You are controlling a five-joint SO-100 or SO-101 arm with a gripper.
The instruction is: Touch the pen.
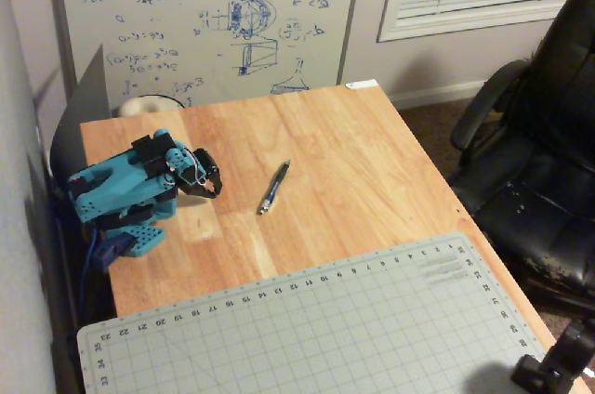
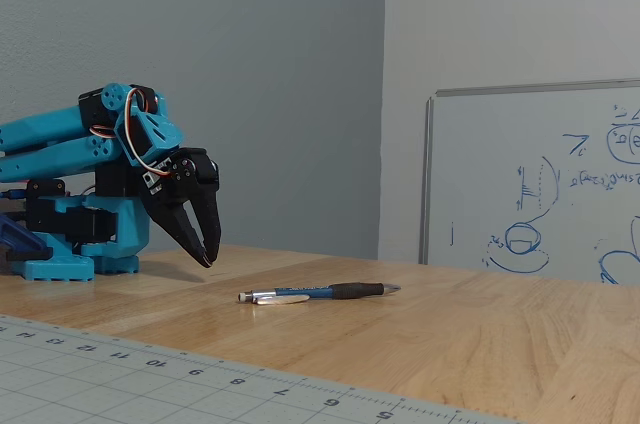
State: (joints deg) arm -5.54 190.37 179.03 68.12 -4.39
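Arm folded low over its base, gripper (image 2: 207, 260) empty, black jaws nearly closed with tips pointing down just above the table (image 2: 470, 344). Pen (image 2: 318, 292) lies flat on the wood, apart from the fingertips, to their right in both fixed views (image 1: 274, 187). No contact.

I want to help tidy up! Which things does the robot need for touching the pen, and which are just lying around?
For the job:
pen
gripper

Just lying about:
cutting mat
whiteboard
chair
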